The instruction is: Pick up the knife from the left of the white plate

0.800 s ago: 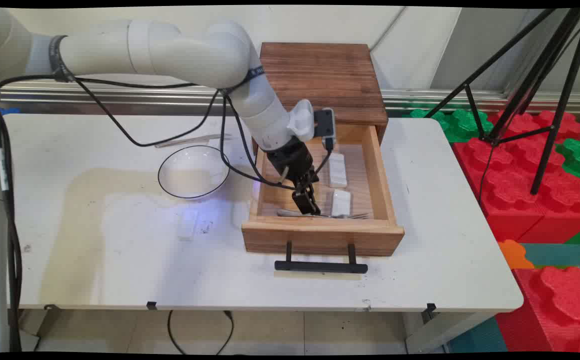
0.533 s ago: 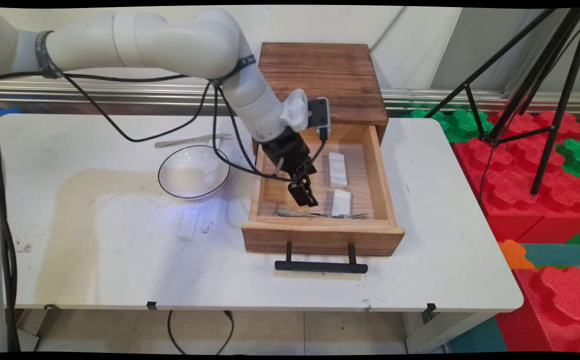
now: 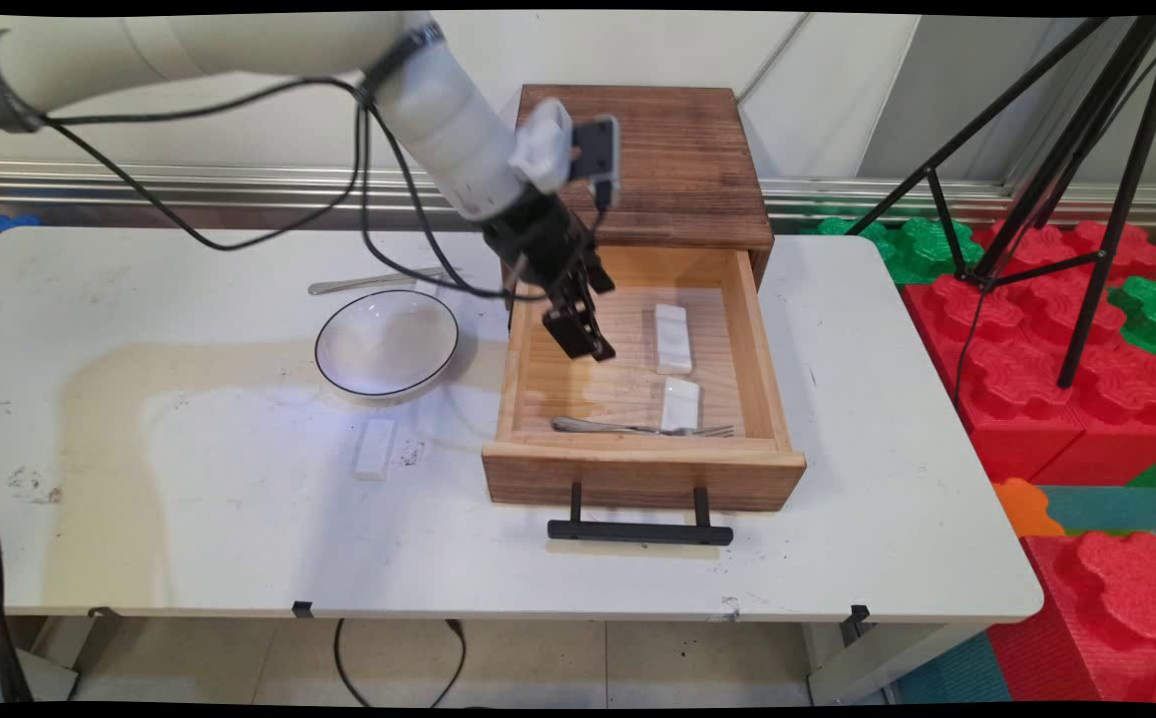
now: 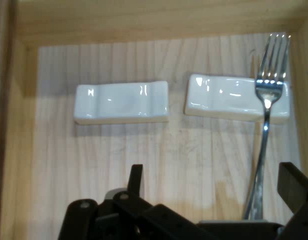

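My gripper point(image 3: 582, 339) hangs open and empty above the left half of an open wooden drawer point(image 3: 642, 474). On the drawer's floor lies a silver fork point(image 3: 637, 429) along the front wall, its tines resting on the end of a white ceramic rest point(image 3: 679, 404). A second white rest point(image 3: 672, 339) lies farther back. In the hand view the gripper point(image 4: 213, 175) looks down on the fork point(image 4: 266, 125), which lies near the right finger, and on both rests point(image 4: 121, 102) point(image 4: 228, 97).
Left of the drawer stand a white bowl with a dark rim point(image 3: 386, 344), a third white rest point(image 3: 374, 449) and a long silver utensil point(image 3: 378, 282) behind the bowl. The dark wooden cabinet point(image 3: 642, 160) stands behind the drawer. A black tripod point(image 3: 1036, 199) and foam blocks point(image 3: 1036, 329) are at the right.
The gripper has risen from the fork at the drawer's front and moved up and back to the left. The fork stays lying in the drawer.
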Controlling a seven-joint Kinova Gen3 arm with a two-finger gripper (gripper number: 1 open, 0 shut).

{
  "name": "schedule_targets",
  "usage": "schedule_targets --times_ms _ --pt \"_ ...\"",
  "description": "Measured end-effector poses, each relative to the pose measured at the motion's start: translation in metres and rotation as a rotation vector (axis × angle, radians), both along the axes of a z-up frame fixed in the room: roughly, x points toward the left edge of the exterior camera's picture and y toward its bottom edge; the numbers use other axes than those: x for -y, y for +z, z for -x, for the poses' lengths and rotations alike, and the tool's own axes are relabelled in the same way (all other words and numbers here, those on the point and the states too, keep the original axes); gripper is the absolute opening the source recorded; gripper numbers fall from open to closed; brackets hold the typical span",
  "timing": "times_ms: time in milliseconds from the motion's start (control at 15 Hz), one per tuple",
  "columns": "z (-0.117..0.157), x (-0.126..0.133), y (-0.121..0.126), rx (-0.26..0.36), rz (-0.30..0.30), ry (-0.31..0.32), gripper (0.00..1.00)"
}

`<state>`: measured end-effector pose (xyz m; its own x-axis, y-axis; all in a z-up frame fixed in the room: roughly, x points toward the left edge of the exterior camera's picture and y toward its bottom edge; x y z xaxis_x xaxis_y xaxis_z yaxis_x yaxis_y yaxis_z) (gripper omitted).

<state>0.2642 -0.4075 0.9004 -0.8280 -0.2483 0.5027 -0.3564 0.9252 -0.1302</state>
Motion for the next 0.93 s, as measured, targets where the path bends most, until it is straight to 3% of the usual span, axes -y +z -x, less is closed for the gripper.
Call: schedule_targets --times_ms 267,533,933 --pt "-0.027 -0.012 0.035 -0.018 0.022 0.013 1.00" --pt "-0.059 -0.025 0.061 -0.031 0.017 0.070 1.00" --pt "-0.124 -0.040 0.088 0.026 0.028 0.168 1.00"
